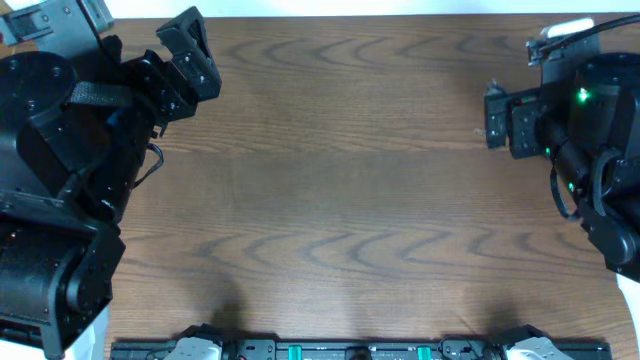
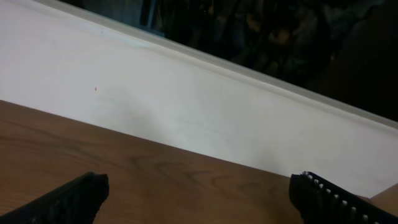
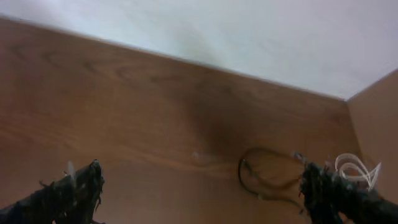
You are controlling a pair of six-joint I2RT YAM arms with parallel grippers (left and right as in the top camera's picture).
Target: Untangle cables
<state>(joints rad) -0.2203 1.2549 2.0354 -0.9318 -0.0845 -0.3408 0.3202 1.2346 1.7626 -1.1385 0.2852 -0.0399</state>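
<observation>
We find the left arm [image 1: 60, 150] at the left edge of the surface [image 1: 340, 180] and the right arm [image 1: 590, 130] at its right edge, well apart. From the right wrist, one cable [image 3: 264, 180] lies on the surface near its far corner, a second cable [image 3: 356, 167] just to its right, and a wall [image 3: 249, 31] behind.

dark cable [image 3: 241, 173]: 1 | white cable [image 3: 349, 164]: 1 | end effectors [image 2: 199, 190] [image 3: 200, 182]: 2 | table [image 1: 350, 180]: 1

A brown wood-grain tabletop [image 1: 350, 200] is seen, bordered along one edge by a plain white panel [image 2: 186, 112], beyond which a dark space [image 2: 280, 37] is glimpsed.
</observation>
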